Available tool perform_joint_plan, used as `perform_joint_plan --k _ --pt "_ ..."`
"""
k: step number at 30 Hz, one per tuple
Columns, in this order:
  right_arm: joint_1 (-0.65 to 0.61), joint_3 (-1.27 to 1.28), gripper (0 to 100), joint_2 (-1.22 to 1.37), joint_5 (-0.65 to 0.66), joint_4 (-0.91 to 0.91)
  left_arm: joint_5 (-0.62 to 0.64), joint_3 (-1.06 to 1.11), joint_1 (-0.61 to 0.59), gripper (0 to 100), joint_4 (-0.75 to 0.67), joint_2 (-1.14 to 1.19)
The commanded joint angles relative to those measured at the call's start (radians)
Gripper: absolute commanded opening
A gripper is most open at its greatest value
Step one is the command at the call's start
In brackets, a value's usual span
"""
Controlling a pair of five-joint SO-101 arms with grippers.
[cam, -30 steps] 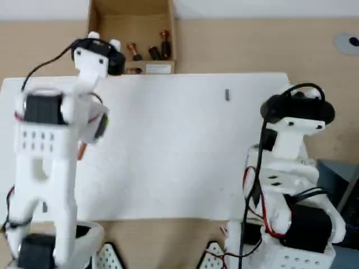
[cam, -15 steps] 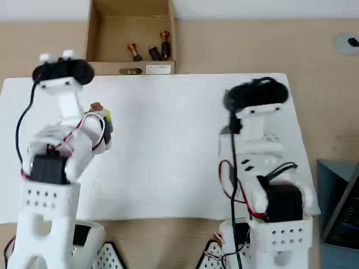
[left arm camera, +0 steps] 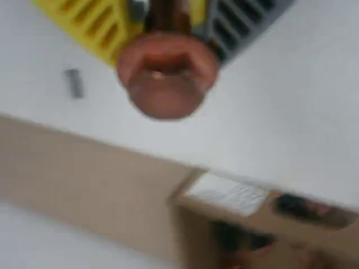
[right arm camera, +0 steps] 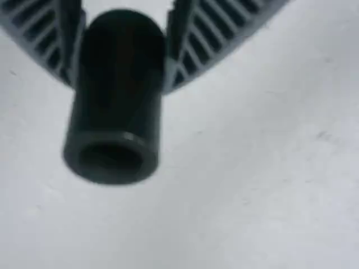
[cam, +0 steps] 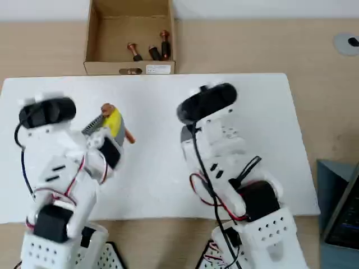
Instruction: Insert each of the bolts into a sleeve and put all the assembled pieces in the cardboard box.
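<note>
Insertion step, pretty sure: a bolt (left arm camera: 167, 78) is clamped in the left gripper (left arm camera: 168, 33), a sleeve (right arm camera: 114, 120) in the right gripper (right arm camera: 120, 61), so shank-to-bore alignment is needed next.

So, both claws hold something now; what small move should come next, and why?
Probably swing the left claw, shut on the copper bolt, toward the right claw, shut on the black sleeve, and line the bolt up with the sleeve's open end; the two are apart.
</note>
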Motion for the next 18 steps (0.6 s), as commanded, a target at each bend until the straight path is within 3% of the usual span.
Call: perform_joint_plan --k 1,7,18 --pt "-0.068 0.012 0.9 -0.084 0.0 -0.023 0.026 0.058 0.041 0 -0.077 -0.143" --pt "-0.117 0.142 0.9 -0.283 0.006 -0.023 0.044 0.133 0.083 0 -0.104 -0.338" --pt "-0.274 0.282 0.9 -0.461 0.091 -0.023 0.152 0.074 0.087 0 -0.106 -0.338"
